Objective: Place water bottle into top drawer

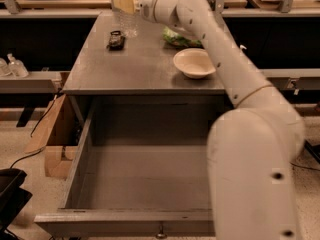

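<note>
**Camera view.** The single arm reaches past the bowl (194,62) to the far left corner of the tabletop (145,69). There the gripper (125,5) meets the water bottle (129,21). The bottle is held upright, beyond and to the left of the bowl, and its base is a little above the tabletop. Its cap is cut off by the top of the frame.

The jaws are pinched on the bottle's upper body. One cream pad (123,4) lies flat across the side facing the camera; the other is hidden behind the bottle. The grip therefore sits high, well above the bottle's base.

A small dark object (116,39) lies left of the bowl, just nearer than the bottle. A green bag (176,37) lies just behind the bowl. The top drawer (80,164) stands pulled out, below and in front of the bowl.

The step in hand is judged to be securing and lifting. A straight upward lift should clear the dark object. The carry should then pass left of the bowl, and the thin ribbed wall should not be squeezed hard.
</note>
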`<state>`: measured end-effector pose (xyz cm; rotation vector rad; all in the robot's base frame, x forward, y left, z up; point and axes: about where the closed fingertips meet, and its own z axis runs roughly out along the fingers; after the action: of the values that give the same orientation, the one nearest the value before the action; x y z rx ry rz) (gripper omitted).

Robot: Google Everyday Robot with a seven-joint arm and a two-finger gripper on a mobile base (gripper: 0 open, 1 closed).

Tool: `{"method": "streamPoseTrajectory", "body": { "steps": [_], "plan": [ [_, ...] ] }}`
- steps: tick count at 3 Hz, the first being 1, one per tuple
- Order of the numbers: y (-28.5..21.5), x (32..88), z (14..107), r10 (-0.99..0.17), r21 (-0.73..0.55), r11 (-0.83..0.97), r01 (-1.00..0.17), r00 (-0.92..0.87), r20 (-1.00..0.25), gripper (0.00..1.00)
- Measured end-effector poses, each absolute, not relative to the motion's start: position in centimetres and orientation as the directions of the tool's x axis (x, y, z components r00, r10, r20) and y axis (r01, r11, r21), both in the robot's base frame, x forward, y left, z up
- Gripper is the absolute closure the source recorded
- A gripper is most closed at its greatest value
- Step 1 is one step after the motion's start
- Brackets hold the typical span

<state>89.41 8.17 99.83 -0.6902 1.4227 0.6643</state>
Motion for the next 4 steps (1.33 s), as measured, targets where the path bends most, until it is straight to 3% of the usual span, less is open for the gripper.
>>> {"method": "streamPoseTrajectory", "body": {
  "steps": [4],
  "plan": [
    [1.9, 65.0, 98.2, -0.005, 0.018, 0.437, -0.899, -0.022, -1.000, 1.00]
  ]
}}
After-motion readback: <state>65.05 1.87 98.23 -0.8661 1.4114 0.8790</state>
